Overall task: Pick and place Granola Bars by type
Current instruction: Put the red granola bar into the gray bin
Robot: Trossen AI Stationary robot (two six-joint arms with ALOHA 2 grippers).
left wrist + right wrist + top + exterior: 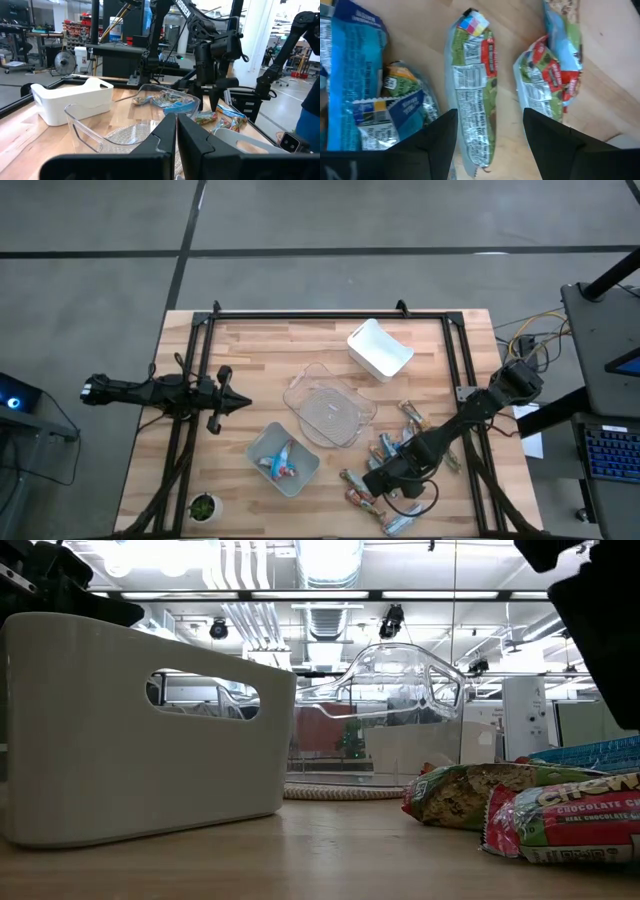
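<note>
The right gripper (374, 480) hung low over the loose granola bars (400, 452) near the wooden table's (250, 350) front right corner, its two dark fingers (431, 135) spread apart on either side of a green-and-red wrapped bar (473, 95) lying flat on the wood, not yet touching it. A bright blue wrapped bar (355, 65) lay just beside it, and another red, green and blue bar (551, 75) lay on its other side. The left gripper (238, 402) waited near the table's left edge, its fingers (162, 137) pressed together and holding nothing. A white rectangular bin (380, 348) stood toward the back edge, a clear plastic bin (330, 406) sat at the middle, and a grey-white bin (284, 457) near the front edge held a blue bar (279, 455) and a red one (287, 471).
</note>
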